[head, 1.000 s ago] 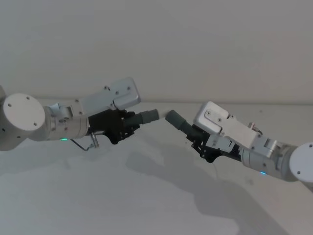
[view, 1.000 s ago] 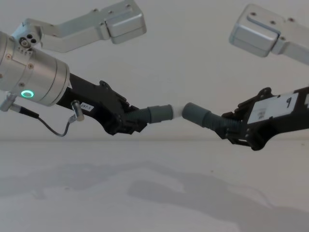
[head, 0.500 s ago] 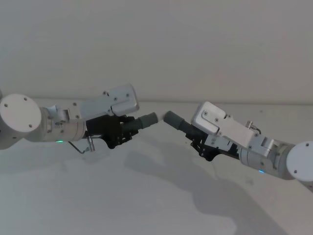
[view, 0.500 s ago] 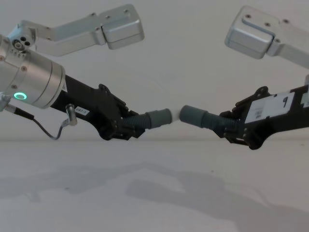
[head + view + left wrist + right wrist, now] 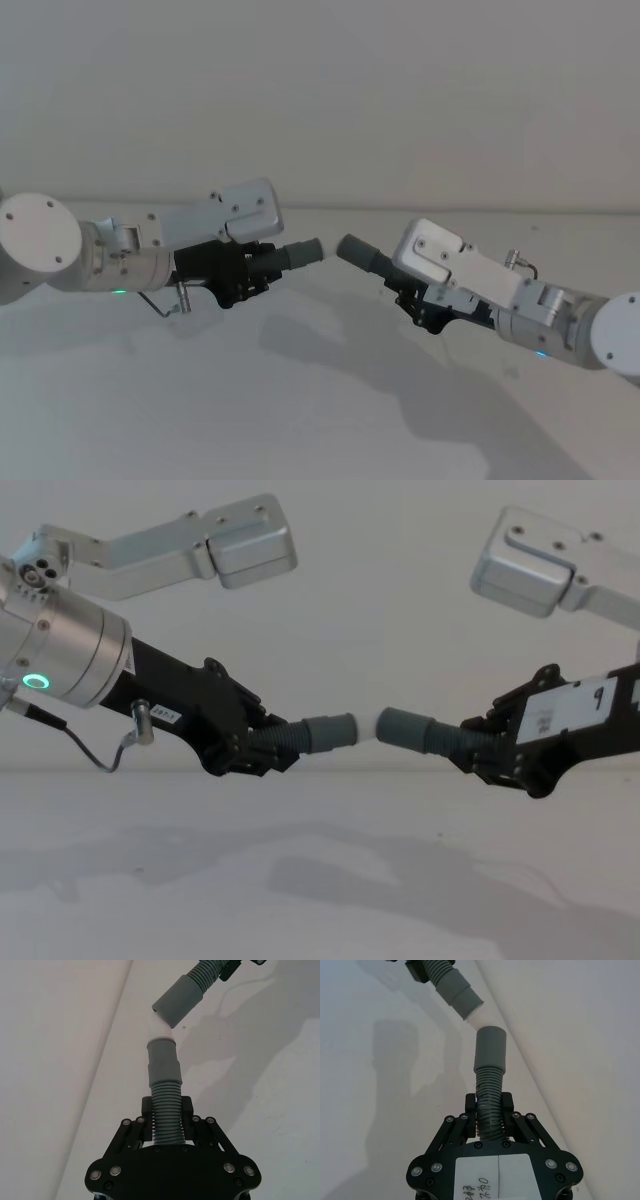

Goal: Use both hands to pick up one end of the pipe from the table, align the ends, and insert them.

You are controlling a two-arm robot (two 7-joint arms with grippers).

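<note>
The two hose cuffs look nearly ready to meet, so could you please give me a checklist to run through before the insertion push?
1. Left gripper clamped on its hose piece: ok.
2. Right gripper clamped on its hose piece: ok.
3. Both pieces lifted off the table: ok.
4. Cuffs facing each other, left cuff, right cuff: ok.
5. Cuff axes in line: not ok; both wrist views show an angle.
6. Ends inserted: not ok.

the dark grey ribbed hose piece [image 5: 165, 1110] disappears between the black plastic left gripper's [image 5: 166, 1122] fingers; the other grey ribbed hose piece [image 5: 489, 1091] likewise vanishes inside the black right gripper [image 5: 489, 1107].
</note>
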